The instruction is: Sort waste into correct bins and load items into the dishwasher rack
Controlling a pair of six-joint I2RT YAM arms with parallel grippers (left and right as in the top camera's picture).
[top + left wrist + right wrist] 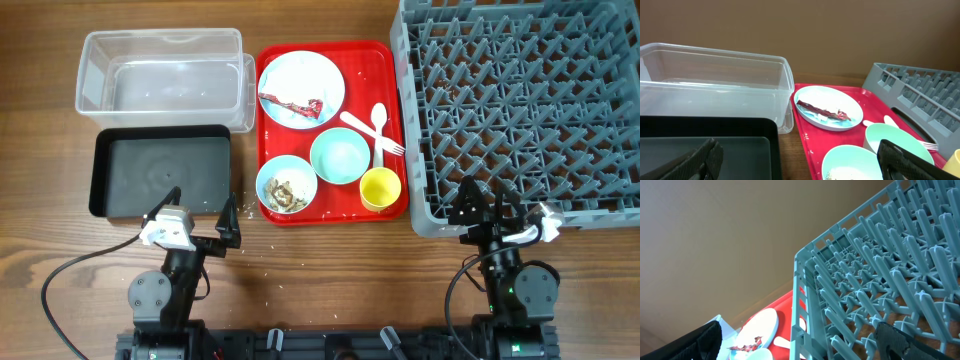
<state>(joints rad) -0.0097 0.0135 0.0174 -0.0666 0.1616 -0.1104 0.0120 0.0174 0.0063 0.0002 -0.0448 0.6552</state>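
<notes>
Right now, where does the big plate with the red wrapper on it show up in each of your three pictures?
Overhead: plate at upper centre, on the top left of the red tray.
Left wrist: plate just right of centre, beside the clear box.
Right wrist: plate at bottom left, seen at a slant.
Shared landmark: the grey rack lies to the plate's right in all three.

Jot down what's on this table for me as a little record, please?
Red tray: carries the dishes
Plate: red wrapper on it
Near bowl: food scraps
Other bowl: empty
Also on tray: yellow cup, spoon, fork
Clear box, black tray: empty
Dishwasher rack: no dishes
Left gripper, right gripper: open, empty
</notes>
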